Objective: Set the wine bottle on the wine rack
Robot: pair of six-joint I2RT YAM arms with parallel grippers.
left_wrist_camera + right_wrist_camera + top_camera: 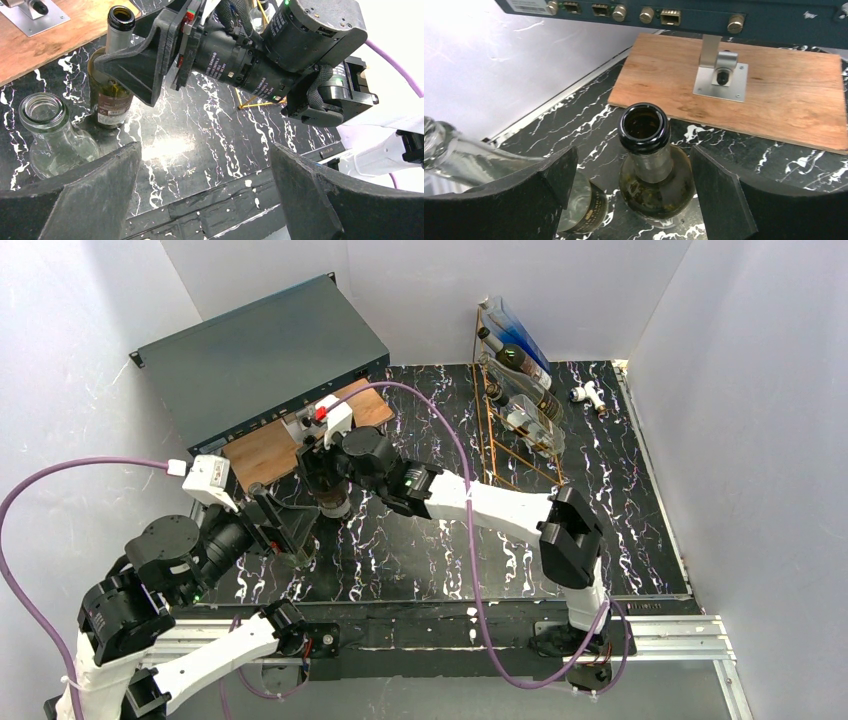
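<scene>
Two bottles stand close together toward the left edge of the tabletop (620,500); the right hand (635,170) gapes wide around the neck of the dark wine bottle (645,131), not gripping. An off-centre close could knock it into the clear bottle (50,130). The wine rack (487,420) stands at the far edge.

Clear glass bottle (50,135) just beside the wine bottle (111,95)

Table from back to front: box, board, bottles.
I see the box (265,355) far left with the board (265,452) just before it. Before the board stands the wine bottle (644,160), with a clear bottle (50,135) beside it, nearer me. The wine rack (490,420) stands far right, bottles (530,390) on it.
</scene>
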